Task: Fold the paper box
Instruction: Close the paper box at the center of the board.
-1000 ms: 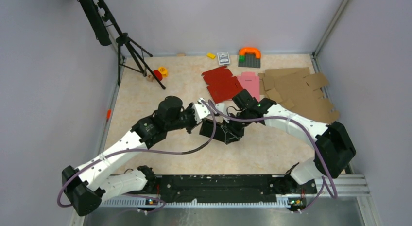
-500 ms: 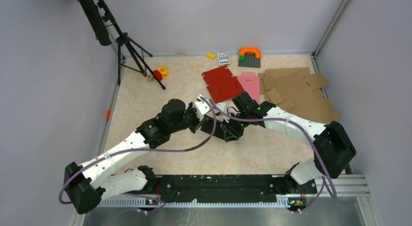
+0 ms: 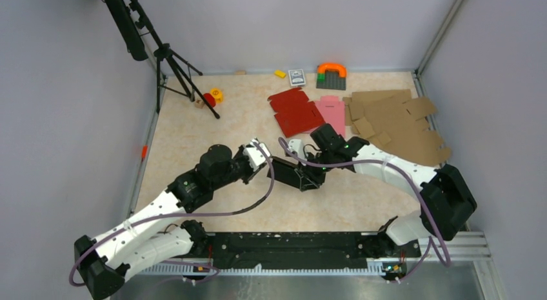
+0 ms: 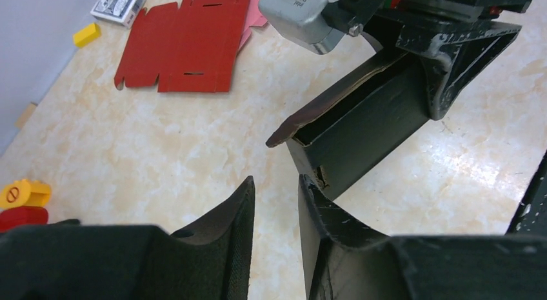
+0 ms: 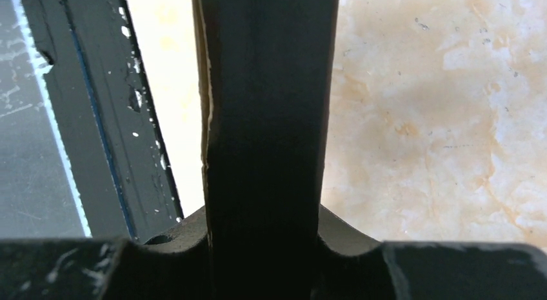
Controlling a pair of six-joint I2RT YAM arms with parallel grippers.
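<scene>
We are clamping the box (image 4: 361,129) at centre frame in our right claw (image 5: 263,232) and holding our left claw (image 4: 276,184) slightly open, empty, just short of its lower corner, table (image 4: 161,145) stretching leftward.

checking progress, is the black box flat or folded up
Partly folded: the paper box forms a hollow sleeve, one end flap open, clamped in the right end effector.

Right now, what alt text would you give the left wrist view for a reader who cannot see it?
A partly folded black paper box is gripped at its far end by the right arm's fingers over a marbled table. The left arm's fingers, slightly apart and empty, point at its near end; a red cardboard blank lies flat behind.
</scene>
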